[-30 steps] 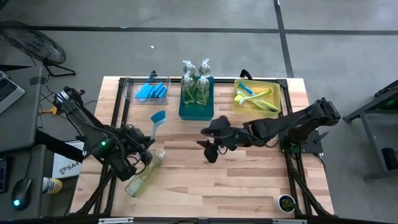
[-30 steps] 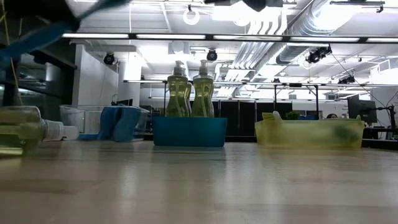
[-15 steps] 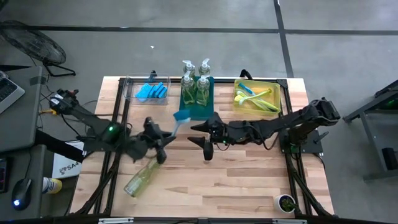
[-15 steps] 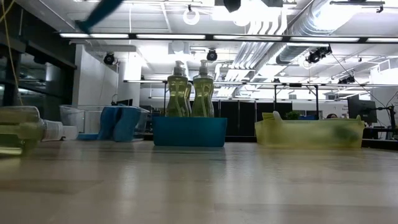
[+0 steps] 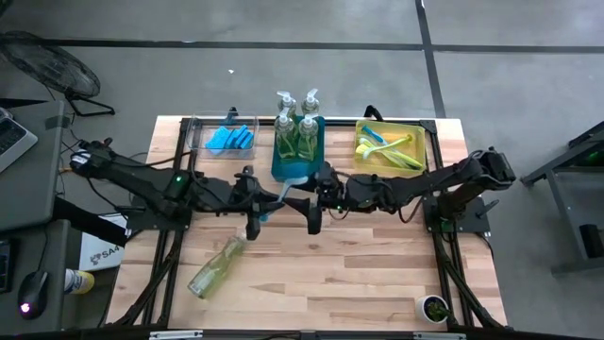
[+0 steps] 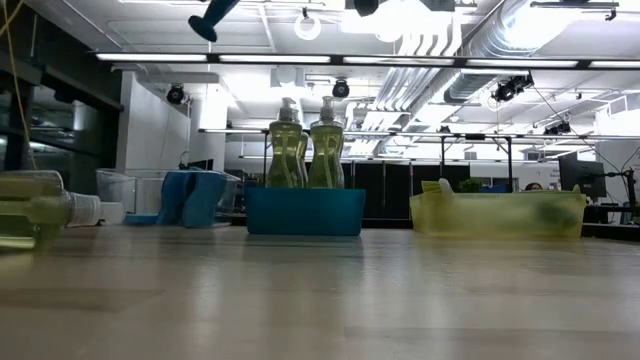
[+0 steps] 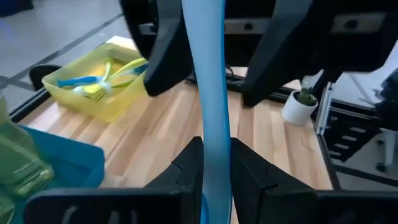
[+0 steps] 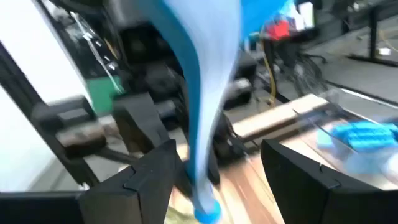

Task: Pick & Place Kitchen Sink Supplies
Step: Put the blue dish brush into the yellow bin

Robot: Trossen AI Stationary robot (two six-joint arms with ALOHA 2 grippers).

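While our left gripper (image 5: 253, 194) clamps the long-handled blue dish brush (image 5: 276, 195) mid-table and our right gripper (image 5: 307, 205) stands spread around it, unclosed, one clear soap bottle (image 5: 215, 268) lies unplaced; the rest look binned.

Blue brush (image 5: 279, 192) now between both claws, formerly leftward.

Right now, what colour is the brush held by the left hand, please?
Blue brush; left wrist view shows it best.

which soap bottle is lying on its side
The soap bottle on the bare wood near the table's front left lies flat. The other bottles stand upright in the teal bin.
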